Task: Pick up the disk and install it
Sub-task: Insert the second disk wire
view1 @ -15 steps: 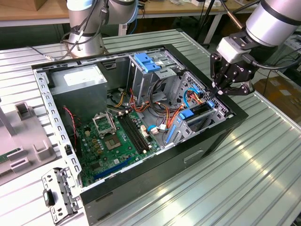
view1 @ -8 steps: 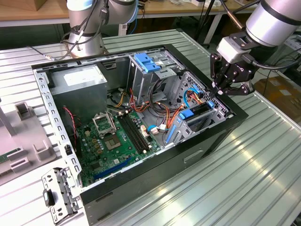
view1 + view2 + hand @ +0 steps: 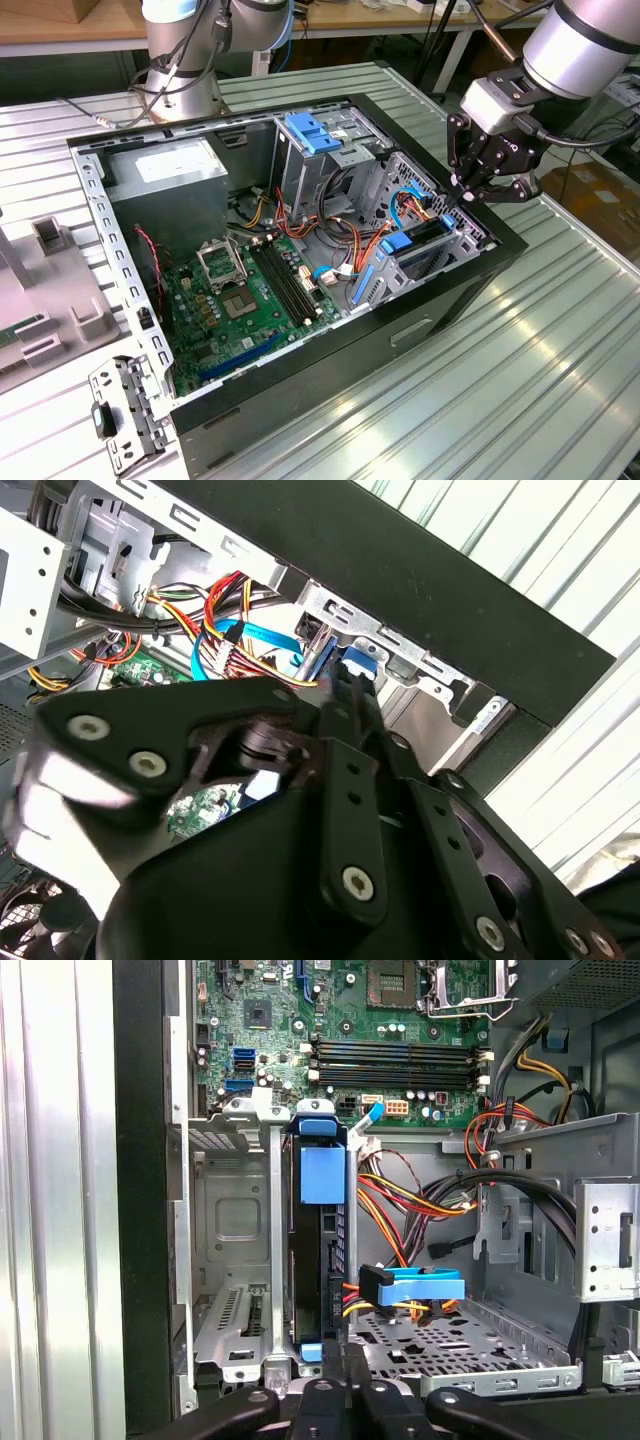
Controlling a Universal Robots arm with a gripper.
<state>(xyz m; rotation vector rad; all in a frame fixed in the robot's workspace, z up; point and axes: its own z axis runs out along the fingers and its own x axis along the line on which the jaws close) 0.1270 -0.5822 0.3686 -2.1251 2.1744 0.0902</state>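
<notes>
The disk (image 3: 420,238) stands on edge in the lower drive cage (image 3: 440,215) at the exterior view's right end of the open computer case, its blue carrier showing. In the first wrist view the disk (image 3: 322,1180) sits in a slot of the metal cage (image 3: 230,1220), with an unfilled slot beside it. My gripper (image 3: 462,197) hovers just above the cage. Its fingers are shut together, and their tips (image 3: 345,1360) sit at the blue carrier's near end. In the second wrist view the gripper (image 3: 345,685) points at the blue carrier (image 3: 358,665).
A taller drive cage with a blue latch (image 3: 310,130) and a grey power supply box (image 3: 170,175) stand further inside. Coloured cables (image 3: 350,240) run beside the disk, above the green motherboard (image 3: 250,290). The case's black wall (image 3: 480,270) is close by. A loose metal bracket (image 3: 120,410) lies on the table.
</notes>
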